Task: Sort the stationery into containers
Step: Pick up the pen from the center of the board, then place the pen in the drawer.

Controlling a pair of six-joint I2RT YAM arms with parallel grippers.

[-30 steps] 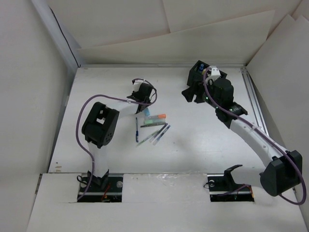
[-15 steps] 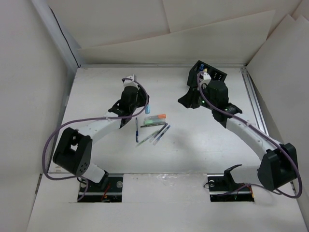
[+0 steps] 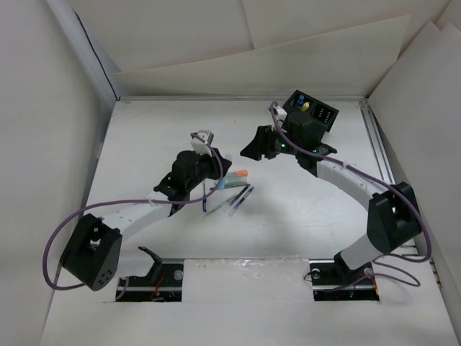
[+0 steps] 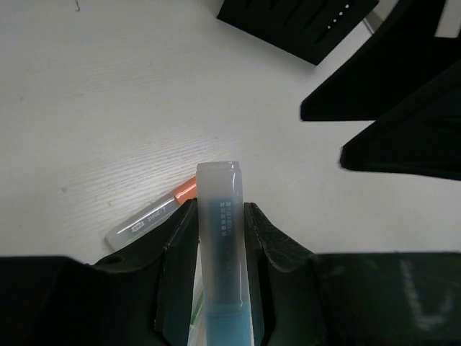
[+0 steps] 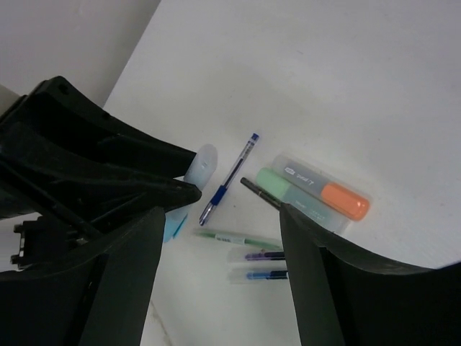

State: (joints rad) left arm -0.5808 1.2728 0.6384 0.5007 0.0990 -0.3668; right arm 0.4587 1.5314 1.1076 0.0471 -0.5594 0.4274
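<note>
Left tool [image 4: 220, 216] tight on one blue marker [image 4: 217, 189] — right tool [image 5: 220, 216] wide (empty).

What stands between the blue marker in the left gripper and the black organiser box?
The right gripper, open and empty, hangs over the table between the blue marker in the left gripper and the black organiser box at the far right. Nothing else visible is in that path.

Right gripper [image 3: 252, 145] stands between left gripper [image 4: 220, 216] and box [image 3: 311, 108] — open table [image 3: 144, 140] leftward.
</note>
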